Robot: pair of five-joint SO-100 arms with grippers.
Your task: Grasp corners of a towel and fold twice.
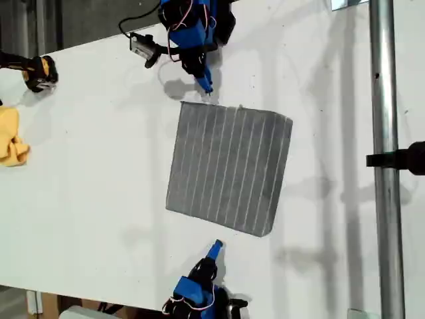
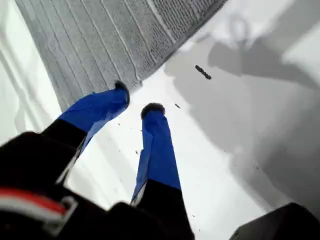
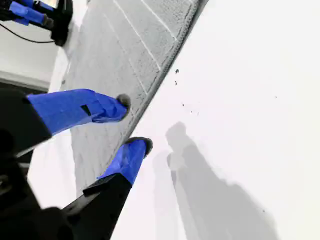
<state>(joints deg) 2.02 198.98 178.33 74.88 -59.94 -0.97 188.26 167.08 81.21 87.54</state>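
1. The grey soft towel with thin pale stripes (image 1: 229, 166) lies flat and fully spread on the white table (image 1: 99, 199), near the middle of the exterior view. None of its 4 corners is lifted, so I judge that neither of the 2 folds has begun.
2. My first gripper (image 2: 137, 98), 2 blue fingers on a black body, hangs at the towel's edge toward the bottom of the exterior view (image 1: 216, 249). It is just off the cloth and not touching it.
3. Its jaws stand moderately apart, with only bare table between them, and it holds nothing.
4. My second gripper (image 3: 134, 124) is at the opposite end (image 1: 206, 86), beside the towel corner (image 1: 184, 104) toward the exterior view's upper left.
5. It is partly open and empty. One fingertip is over the cloth and the other over the table, so it straddles the towel's long edge.
6. I judge this placement deliberate. An arm at each end lets me pinch 2 corners and carry 1 side over the other.
7. Both arms reach inward, pitched down with fingertips near the table.
8. A crumpled yellow cloth (image 1: 12, 143) sits well apart, at the exterior view's left.
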